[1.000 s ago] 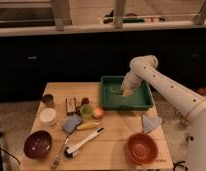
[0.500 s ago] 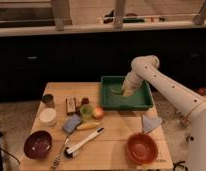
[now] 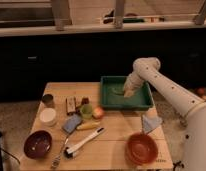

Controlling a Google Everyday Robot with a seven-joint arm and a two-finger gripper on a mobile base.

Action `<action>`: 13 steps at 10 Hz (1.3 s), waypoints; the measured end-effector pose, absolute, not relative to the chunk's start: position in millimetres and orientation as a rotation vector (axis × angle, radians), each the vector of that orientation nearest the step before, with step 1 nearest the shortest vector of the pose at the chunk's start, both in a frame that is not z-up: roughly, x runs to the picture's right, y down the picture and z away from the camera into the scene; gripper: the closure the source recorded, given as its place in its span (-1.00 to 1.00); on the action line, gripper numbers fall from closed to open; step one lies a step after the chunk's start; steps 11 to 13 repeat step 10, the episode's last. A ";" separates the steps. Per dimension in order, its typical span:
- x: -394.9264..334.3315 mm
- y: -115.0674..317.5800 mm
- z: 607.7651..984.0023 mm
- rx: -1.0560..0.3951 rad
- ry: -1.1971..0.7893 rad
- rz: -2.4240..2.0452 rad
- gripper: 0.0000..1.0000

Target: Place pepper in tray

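The green tray (image 3: pixel 140 103) sits at the back right of the wooden table. My white arm reaches from the right over it, and my gripper (image 3: pixel 127 92) hangs inside the tray near its middle. A slim green shape, the pepper (image 3: pixel 117 90), lies on the tray floor just left of the gripper; it blends with the tray. I cannot tell whether the gripper touches it.
An orange-red bowl (image 3: pixel 142 148) is at the front right, a maroon bowl (image 3: pixel 37 144) at the front left. A folded grey cloth (image 3: pixel 151 123), a yellow vegetable piece (image 3: pixel 88 126), a white brush (image 3: pixel 83 142), a fork (image 3: pixel 60 155), cups and small items fill the left half.
The gripper has shifted slightly within the tray; nothing else has moved.
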State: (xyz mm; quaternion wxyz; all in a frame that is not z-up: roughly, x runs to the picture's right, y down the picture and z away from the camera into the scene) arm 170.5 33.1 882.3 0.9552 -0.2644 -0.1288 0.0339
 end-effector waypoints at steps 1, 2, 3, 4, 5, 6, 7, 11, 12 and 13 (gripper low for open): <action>173.9 34.9 888.0 -0.542 -0.267 0.077 -0.27; 175.4 35.1 891.0 -0.543 -0.271 0.081 -0.46; 177.1 34.8 892.7 -0.544 -0.274 0.085 -0.56; 179.7 34.5 895.4 -0.544 -0.277 0.090 -0.60; 180.8 33.9 896.6 -0.543 -0.279 0.093 -0.60; 181.6 32.9 898.8 -0.543 -0.281 0.095 -0.60; 181.5 31.4 900.4 -0.542 -0.284 0.095 -0.60; 183.2 27.8 903.6 -0.539 -0.292 0.092 -0.60; 183.2 27.8 903.6 -0.539 -0.292 0.092 -0.60; 183.2 27.8 903.6 -0.539 -0.292 0.092 -0.60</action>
